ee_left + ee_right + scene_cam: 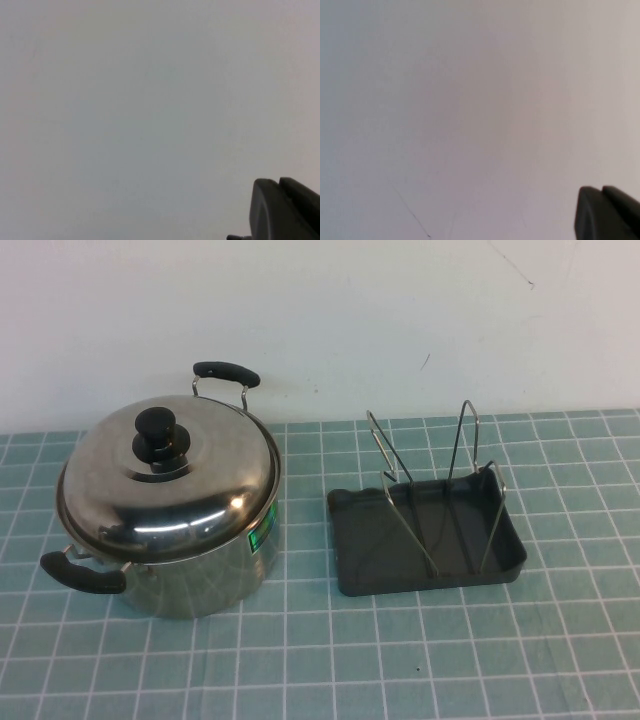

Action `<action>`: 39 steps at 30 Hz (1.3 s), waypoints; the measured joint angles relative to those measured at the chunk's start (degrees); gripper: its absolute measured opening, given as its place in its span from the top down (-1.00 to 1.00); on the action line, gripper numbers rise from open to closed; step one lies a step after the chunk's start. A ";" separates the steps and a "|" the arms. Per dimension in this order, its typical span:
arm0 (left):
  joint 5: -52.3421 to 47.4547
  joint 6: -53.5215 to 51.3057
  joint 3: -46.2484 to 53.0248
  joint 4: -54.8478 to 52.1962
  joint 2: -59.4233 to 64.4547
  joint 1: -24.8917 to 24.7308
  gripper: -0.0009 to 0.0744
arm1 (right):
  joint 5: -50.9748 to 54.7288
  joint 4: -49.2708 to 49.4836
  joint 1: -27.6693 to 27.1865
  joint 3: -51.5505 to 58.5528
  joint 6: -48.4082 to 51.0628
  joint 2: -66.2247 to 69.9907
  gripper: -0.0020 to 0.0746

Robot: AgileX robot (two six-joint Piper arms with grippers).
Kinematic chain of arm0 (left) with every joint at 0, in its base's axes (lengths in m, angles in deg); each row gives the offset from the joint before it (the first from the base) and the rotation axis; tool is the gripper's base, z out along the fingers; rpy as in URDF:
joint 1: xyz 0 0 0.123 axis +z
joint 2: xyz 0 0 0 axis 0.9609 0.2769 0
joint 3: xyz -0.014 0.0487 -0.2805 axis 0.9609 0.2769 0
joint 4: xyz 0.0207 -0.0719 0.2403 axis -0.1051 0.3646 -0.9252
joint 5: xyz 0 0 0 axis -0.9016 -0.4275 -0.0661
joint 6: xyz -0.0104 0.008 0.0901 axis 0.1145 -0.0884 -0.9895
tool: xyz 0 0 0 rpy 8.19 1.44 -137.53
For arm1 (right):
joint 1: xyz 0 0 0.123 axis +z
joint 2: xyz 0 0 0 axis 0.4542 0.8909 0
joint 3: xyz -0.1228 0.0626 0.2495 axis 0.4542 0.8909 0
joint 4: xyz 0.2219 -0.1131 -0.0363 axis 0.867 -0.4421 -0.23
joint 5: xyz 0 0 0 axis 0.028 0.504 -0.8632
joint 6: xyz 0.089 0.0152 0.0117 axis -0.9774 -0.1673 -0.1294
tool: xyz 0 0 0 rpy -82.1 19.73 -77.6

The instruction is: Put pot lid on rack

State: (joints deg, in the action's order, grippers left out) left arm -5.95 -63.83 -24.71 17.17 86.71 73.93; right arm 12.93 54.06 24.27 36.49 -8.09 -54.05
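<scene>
Left gripper (285, 210): only a dark piece shows in its wrist view, facing a blank pale wall; shut and empty.
Right gripper (607, 212): likewise a dark piece against the wall; shut and empty. Neither appears in the high view.
Lid (168, 476): shiny, black knob (158, 435), seated on the pot (200, 575), table's left.
Rack (430, 535): dark tray with upright wire loops, just right of the pot, apart from it.
Table (320, 660): green grid mat.

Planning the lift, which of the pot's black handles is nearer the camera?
The handle at the pot's front left; the other sits behind the pot lid.
</scene>
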 joint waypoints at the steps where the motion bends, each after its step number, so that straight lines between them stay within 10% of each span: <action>1: -3.90 -1.02 -1.54 1.83 0.00 0.00 0.98 | 1.34 0.27 0.00 -0.80 1.64 0.00 0.95; 17: -4.07 -3.55 -20.95 -3.00 22.10 0.00 0.95 | 32.94 1.69 0.00 -19.98 15.82 2.33 0.95; 28: 8.58 12.63 -25.51 -20.02 47.60 0.09 -0.66 | 38.26 2.03 0.00 -10.77 15.90 2.45 0.95; 39: 15.19 22.08 -36.85 -44.84 73.07 0.00 -0.79 | 36.71 2.05 0.00 -10.48 16.04 2.69 0.95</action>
State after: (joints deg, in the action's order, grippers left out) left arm 9.23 -41.76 -61.56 -27.67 159.77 73.93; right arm 49.64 56.12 24.27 26.02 7.95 -51.36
